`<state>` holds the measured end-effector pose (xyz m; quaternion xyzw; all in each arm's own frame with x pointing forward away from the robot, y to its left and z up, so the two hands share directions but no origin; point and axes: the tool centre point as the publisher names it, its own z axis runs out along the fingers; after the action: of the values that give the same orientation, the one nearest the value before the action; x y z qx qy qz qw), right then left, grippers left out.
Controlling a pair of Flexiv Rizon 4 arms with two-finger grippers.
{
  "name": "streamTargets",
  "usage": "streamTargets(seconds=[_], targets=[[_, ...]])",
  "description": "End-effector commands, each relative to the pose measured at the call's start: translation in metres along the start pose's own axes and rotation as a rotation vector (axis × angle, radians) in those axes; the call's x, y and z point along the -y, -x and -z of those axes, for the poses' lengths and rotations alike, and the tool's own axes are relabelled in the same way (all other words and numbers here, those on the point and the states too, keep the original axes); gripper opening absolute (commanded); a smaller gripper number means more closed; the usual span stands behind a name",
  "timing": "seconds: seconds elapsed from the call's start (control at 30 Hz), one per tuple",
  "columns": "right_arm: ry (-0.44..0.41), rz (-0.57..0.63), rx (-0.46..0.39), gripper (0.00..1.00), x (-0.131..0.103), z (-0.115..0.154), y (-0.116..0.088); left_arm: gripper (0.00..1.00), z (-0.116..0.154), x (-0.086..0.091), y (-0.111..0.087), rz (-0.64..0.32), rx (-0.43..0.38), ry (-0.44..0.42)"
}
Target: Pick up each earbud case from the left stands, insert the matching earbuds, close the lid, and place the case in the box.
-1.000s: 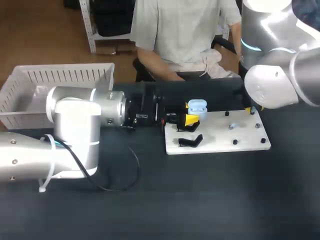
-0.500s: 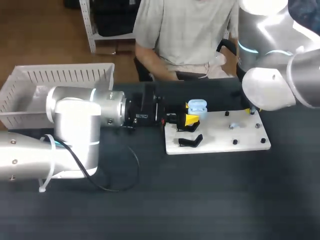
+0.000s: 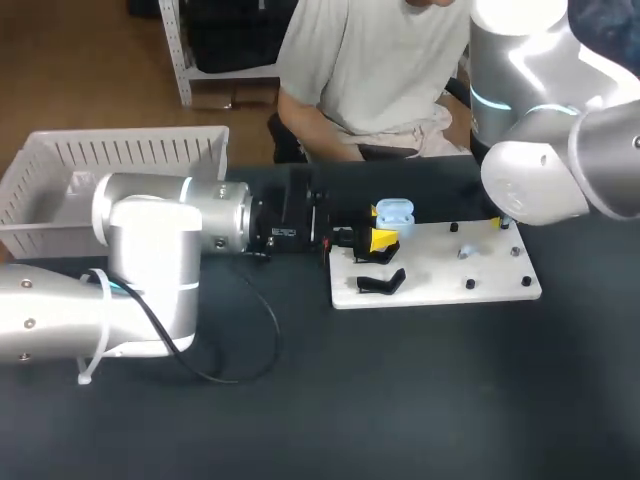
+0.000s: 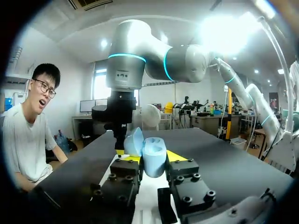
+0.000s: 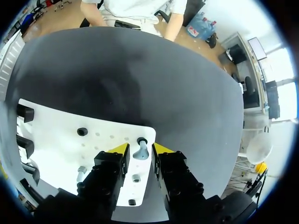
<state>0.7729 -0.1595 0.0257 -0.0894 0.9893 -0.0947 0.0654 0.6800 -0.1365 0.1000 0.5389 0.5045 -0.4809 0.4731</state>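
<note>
Left claw (image 4: 151, 159) clamps the case (image 4: 154, 150) low on its body, lid open. Likely light, hard, slick plastic; grip the flat sides and spare the hinge. Right claw (image 5: 140, 149) is narrow, straddling the earbud (image 5: 139, 151) on the board (image 5: 60, 140), apparently without contact. Tiny, slippery: pinch the stem.

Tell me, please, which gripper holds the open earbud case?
The left gripper, shut on the pale blue earbud case; the right gripper stands open around an earbud.

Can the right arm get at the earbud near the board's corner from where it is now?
Probably yes. The right gripper hangs open over the earbud on the white board. Its fingers frame the earbud, and nothing shows in between.
</note>
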Motion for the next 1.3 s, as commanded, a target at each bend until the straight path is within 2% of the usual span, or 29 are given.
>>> streamTargets(seconds=[0.03, 0.07, 0.2, 0.47, 0.8, 1.03, 1.3], targets=[[-0.009, -0.001, 0.002, 0.24, -0.001, 0.0, -0.002, 0.0, 0.0, 0.001, -0.001, -0.004, 0.004, 0.006], [-0.013, -0.001, 0.0, 0.23, -0.002, 0.0, -0.002, 0.0, 0.0, 0.001, -0.001, -0.004, 0.004, 0.006], [-0.023, -0.003, -0.003, 0.0, -0.001, -0.002, -0.002, 0.0, 0.0, 0.001, -0.001, -0.004, 0.004, 0.006], [-0.036, -0.01, 0.015, 0.0, 0.001, 0.007, -0.005, 0.0, 0.0, 0.001, -0.001, -0.004, 0.004, 0.006], [-0.019, -0.04, 0.064, 0.0, 0.005, 0.046, -0.021, 0.0, 0.0, 0.001, -0.001, -0.004, 0.004, 0.006], [0.031, -0.029, 0.12, 0.0, -0.007, 0.09, -0.045, 0.0, 0.0, 0.001, -0.001, -0.004, 0.004, 0.006], [0.12, 0.01, 0.146, 0.0, -0.046, 0.154, -0.075, 0.0, 0.0, 0.001, -0.001, -0.004, 0.004, 0.006]])
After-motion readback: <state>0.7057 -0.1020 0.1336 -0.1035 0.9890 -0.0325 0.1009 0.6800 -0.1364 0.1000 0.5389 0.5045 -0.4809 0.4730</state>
